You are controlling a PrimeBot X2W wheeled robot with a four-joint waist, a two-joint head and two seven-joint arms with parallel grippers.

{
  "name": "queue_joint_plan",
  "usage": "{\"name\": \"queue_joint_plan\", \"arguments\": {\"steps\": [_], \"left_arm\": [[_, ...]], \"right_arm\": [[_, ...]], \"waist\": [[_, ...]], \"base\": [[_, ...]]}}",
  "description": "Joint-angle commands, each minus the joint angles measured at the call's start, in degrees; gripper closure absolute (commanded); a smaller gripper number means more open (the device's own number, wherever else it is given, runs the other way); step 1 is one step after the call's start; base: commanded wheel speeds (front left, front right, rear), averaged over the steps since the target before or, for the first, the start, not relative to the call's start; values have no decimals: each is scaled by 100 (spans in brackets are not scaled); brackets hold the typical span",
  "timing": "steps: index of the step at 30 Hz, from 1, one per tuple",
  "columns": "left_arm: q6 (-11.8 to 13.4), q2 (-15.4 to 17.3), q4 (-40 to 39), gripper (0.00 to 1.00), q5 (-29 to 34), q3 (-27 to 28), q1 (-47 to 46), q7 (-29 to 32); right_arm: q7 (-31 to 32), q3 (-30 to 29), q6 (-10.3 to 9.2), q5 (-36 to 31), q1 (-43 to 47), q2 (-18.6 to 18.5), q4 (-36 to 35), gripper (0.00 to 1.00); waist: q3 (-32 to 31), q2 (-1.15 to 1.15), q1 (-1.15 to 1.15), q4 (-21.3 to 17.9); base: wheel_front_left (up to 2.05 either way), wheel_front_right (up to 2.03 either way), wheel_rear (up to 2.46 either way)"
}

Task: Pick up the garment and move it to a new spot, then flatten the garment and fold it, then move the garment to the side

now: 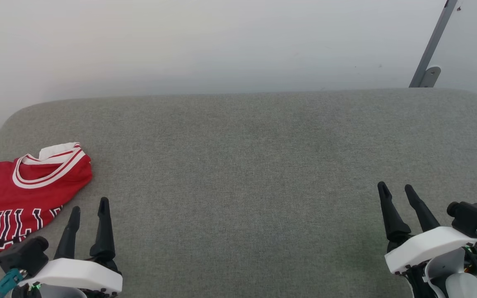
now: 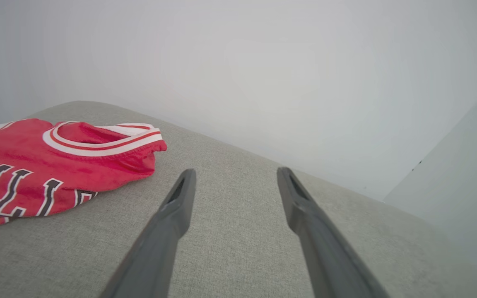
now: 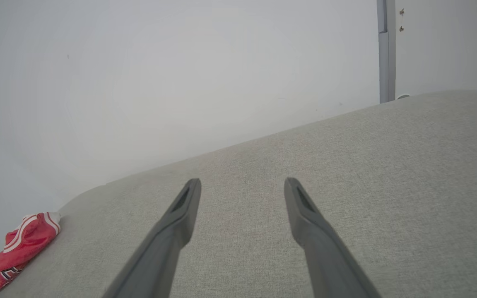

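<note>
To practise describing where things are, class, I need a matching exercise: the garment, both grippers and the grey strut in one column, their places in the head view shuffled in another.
1 garment
2 left gripper
3 right gripper
4 grey strut

A lower right, open
B upper right, slanted
C far left, lettering up
D lower left, open

Pairs: 1-C, 2-D, 3-A, 4-B

Open grey surface [image 1: 242,165] stretches rightward from the jersey [image 1: 19,194].
</note>
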Motion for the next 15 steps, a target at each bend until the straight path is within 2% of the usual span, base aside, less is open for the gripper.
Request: {"name": "queue_joint_plan", "arguments": {"steps": [1, 15], "left_arm": [[-19, 59, -64, 0, 141, -23, 36, -61], [19, 128, -143, 0, 687, -117, 80, -219]], "right_arm": [[-59, 12, 2, -162, -28, -28, -78, 0], [-164, 21, 1, -784, 7, -41, -135, 0]], "waist": [[-4, 0, 0, 0], [-37, 0, 0, -4]], "base": [[0, 0, 0], [0, 0, 0]]}}
